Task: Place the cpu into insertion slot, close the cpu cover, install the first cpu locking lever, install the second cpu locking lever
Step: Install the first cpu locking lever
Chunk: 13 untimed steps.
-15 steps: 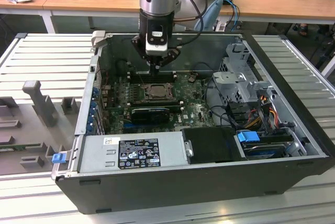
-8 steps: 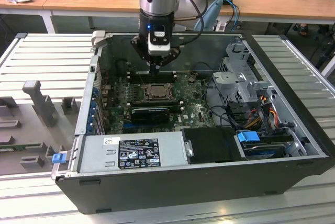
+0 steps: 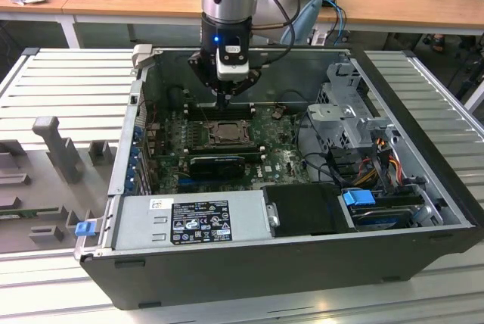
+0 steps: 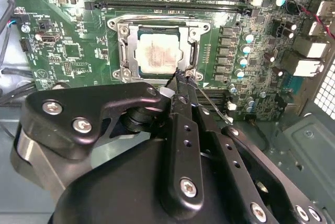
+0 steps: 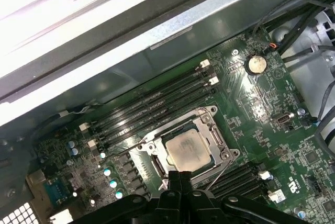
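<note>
Claw (image 4: 180,76), fingers pressed together, is poising at the corner of the insertion slot (image 4: 194,56) beside a thin locking lever (image 4: 212,106), seemingly for latching, while the cpu (image 4: 158,56) is lying seated under the closed cpu cover (image 4: 130,51).

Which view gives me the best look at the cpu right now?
The second wrist view: the cpu faces the camera almost squarely, with nearly its whole top clear. The first wrist view shows it skewed, with the gripper at its edge. The exterior view shows it small, below the gripper.
</note>
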Motion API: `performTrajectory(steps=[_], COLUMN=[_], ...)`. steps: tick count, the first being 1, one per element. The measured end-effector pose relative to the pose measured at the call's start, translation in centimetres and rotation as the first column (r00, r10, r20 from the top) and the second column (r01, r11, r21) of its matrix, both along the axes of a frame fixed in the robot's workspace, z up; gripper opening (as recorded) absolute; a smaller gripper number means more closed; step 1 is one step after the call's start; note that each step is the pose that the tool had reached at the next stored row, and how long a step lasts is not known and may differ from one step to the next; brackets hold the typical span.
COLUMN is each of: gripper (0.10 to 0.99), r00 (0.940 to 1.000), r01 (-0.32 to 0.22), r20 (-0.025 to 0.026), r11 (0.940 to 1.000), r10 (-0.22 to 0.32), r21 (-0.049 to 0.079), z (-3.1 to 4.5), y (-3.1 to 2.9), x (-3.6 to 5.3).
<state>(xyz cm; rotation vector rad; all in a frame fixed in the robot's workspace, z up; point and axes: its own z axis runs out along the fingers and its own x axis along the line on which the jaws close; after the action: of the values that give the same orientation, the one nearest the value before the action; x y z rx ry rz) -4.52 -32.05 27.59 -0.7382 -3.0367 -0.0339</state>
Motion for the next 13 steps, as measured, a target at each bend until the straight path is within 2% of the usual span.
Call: performTrajectory(steps=[13], gripper=[0.106], r00=[0.9963], r01=[-0.086], r20=[0.0000], r11=[0.9963], r10=[0.086], r21=[0.000], z=[0.00], y=[0.00], x=[0.00])
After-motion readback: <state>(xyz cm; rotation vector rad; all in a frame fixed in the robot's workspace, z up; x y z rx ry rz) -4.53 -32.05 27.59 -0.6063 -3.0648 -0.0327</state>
